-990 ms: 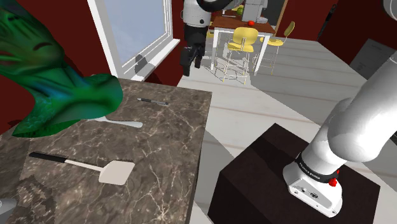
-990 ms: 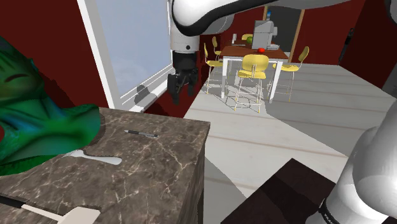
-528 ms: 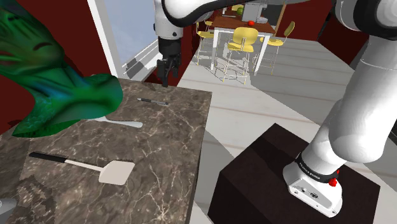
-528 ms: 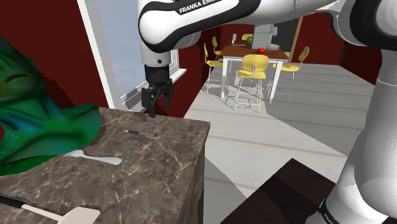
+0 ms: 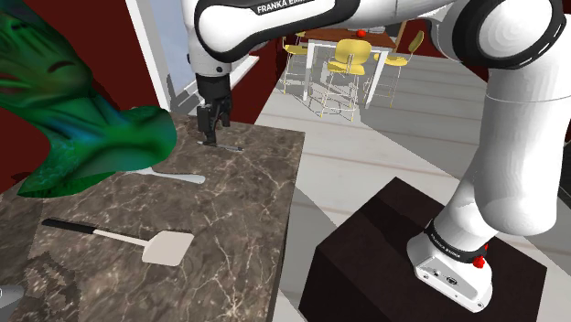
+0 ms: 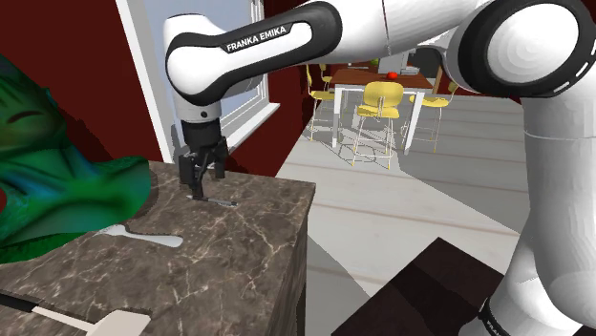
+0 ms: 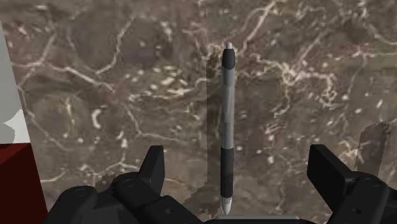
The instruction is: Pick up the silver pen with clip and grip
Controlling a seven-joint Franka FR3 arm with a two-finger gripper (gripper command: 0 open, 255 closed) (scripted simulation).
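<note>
Gripper (image 7: 236, 165) wide open, pointing down, low over dark marble counter (image 5: 233, 229). Pen (image 7: 227, 124), grey barrel w/ black grip, lies flat on counter betw. the fingers (image 7: 153, 164), not touched by either. Pen is near counter's far edge, by window (image 5: 197, 41).

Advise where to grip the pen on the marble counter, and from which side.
Grip the pen at its grey mid-barrel, between the black sections, from straight above. It lies flat on the counter, so only its long sides are free. The open gripper straddles it crosswise.
</note>
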